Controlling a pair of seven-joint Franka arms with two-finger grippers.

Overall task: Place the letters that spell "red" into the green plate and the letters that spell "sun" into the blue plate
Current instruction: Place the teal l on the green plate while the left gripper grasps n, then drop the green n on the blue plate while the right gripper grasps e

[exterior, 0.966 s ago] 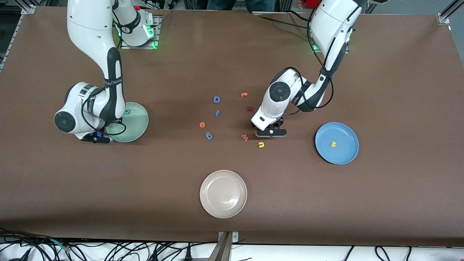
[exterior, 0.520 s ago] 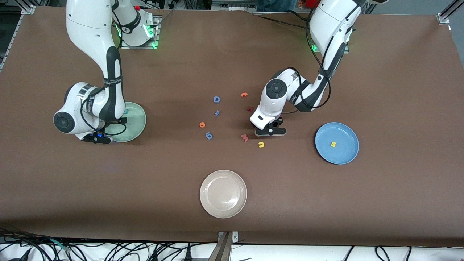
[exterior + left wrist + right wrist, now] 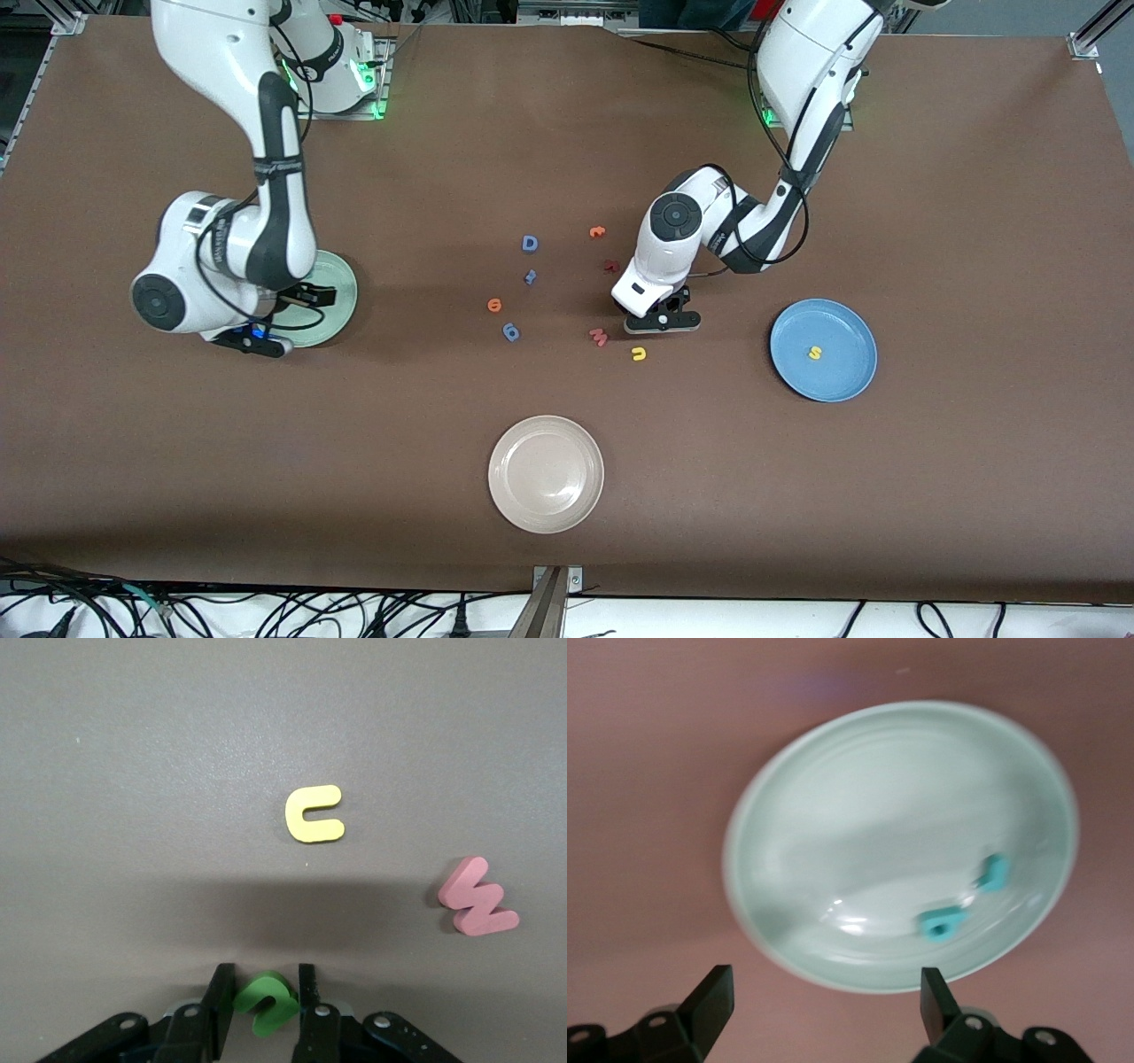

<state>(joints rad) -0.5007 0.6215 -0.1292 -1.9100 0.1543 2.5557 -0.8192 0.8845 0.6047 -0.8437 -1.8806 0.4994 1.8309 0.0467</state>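
Note:
My left gripper point(image 3: 263, 979) is down on the table in the middle, shut on the green "u" point(image 3: 266, 999), which sits between its fingers. The yellow "n" point(image 3: 314, 813) and a pink "w" point(image 3: 478, 897) lie on the table close by, nearer the front camera. The blue plate point(image 3: 823, 349) holds the yellow "s" point(image 3: 815, 353). My right gripper point(image 3: 827, 988) hangs open and empty over the rim of the green plate point(image 3: 859, 797), where two teal letters point(image 3: 994, 873) point(image 3: 941, 923) lie. The orange "e" point(image 3: 494, 305) lies mid-table.
A beige-white plate point(image 3: 546, 474) stands near the table's front edge. A blue D point(image 3: 530, 244), a small blue letter point(image 3: 530, 276), a blue looped letter point(image 3: 511, 332), an orange hooked letter point(image 3: 597, 232) and a dark red letter point(image 3: 610, 264) lie scattered mid-table.
My left gripper has closed on the green "u". My right gripper has opened and drawn back a little from the green plate.

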